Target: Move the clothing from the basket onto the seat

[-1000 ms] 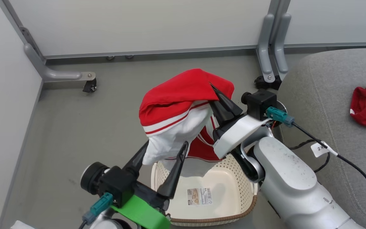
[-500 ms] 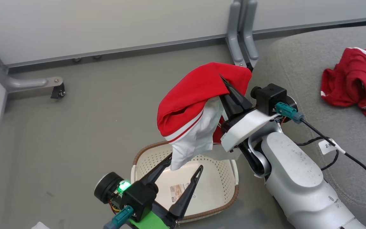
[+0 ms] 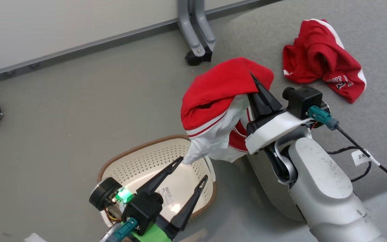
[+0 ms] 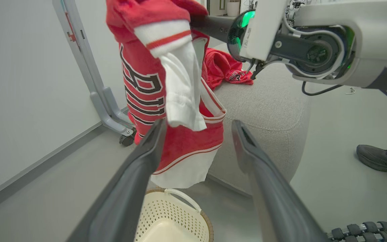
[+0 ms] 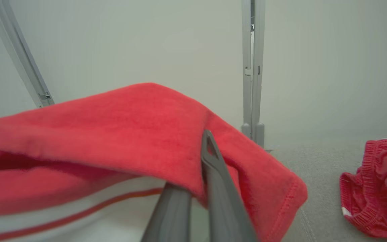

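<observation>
Beside the seat (image 3: 381, 111), right end effector (image 3: 252, 76) clamps 1 red garment (image 3: 220, 87); left end effector (image 3: 192, 168) gapes empty.

Two garments (image 3: 218, 90) (image 3: 317, 60), one basket (image 3: 146, 161), one seat (image 3: 375, 50), two pincers (image 3: 192, 167) (image 3: 254, 82), one shoe (image 4: 375, 156)

Your head camera looks steeply down on the basket (image 3: 139, 158), the floor (image 3: 62, 101) and the seat (image 3: 381, 43). Your left wrist camera sits above the basket and faces about level, slightly down, at the hanging garment (image 4: 183, 148). Your right wrist camera sits very close to that garment, perhaps level, facing the wall (image 5: 129, 40). All three views share the garment and the seat.
</observation>
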### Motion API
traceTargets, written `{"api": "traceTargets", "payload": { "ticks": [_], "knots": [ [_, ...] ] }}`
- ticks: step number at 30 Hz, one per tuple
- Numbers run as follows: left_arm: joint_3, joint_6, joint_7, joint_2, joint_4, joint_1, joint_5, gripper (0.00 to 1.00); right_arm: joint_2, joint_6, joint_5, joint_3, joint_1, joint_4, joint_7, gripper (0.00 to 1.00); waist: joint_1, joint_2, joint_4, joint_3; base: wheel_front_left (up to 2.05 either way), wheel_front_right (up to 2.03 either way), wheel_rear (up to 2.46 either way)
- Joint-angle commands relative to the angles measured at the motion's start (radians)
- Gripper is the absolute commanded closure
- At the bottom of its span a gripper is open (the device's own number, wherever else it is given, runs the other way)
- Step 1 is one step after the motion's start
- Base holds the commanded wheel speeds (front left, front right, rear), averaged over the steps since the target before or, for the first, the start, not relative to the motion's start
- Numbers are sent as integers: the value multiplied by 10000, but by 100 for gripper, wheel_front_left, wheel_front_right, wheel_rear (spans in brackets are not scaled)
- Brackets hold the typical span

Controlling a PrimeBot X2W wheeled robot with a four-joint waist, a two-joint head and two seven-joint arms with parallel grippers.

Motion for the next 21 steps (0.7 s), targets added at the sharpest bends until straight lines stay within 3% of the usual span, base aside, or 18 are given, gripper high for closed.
{"api": "traceTargets", "payload": {
  "ticks": [1, 9, 21],
  "knots": [
    [55, 34, 58, 162, -75, -210, 58, 0, 8, -3, -95, -133, 125, -95, -64, 100, 0, 0, -1047, 704, 0, 0, 0],
    [193, 72, 503, 721, -534, -360, 279, 0, 15, -2, -132, -856, 378, -377, -133, 100, 0, 0, -2154, 1420, 0, 0, 0],
    [328, 135, 1050, 1334, -1281, -527, 435, 0, 9, -3, -273, -2078, 37, -758, -170, 100, 0, 0, -2809, 2322, 0, 0, 0]
  ]
}}
